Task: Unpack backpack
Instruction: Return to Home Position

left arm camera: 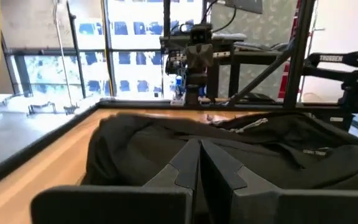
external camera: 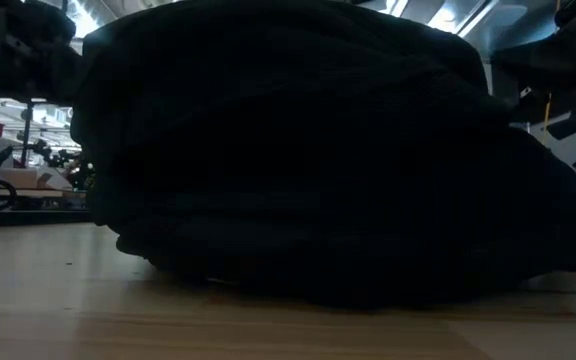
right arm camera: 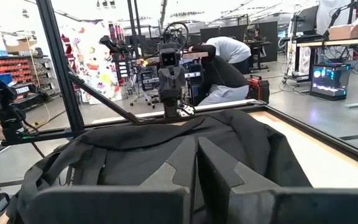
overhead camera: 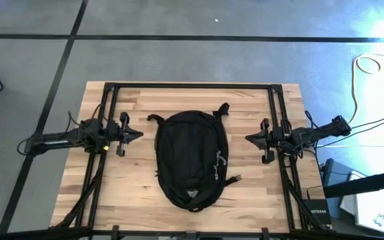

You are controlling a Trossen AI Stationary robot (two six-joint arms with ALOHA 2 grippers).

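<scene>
**Both arms parked beside a shut backpack**

Left gripper: fingers pressed together and holding nothing. The tips point at the left flank of the backpack, apart from it.

Right gripper: fingers likewise pressed together and empty. They point at the backpack's right flank, apart from it.

The backpack lies flat between the two grippers, lengthwise on the bench, and its zips appear drawn shut. No loose item shows around it, so nothing unpacked is to be seen. Judged against the task, the emptying has either not begun or left no trace here. The arms' level, outboard pose reads as a rest position.

Room for moving: a strip of bare wood separates each gripper from the backpack. The side rails of the black frame run just outside the grippers, and its crossbar passes beyond the backpack's strap end. The backpack's logo end lies near the bench edge. A person works well beyond the backpack, off the bench.
</scene>
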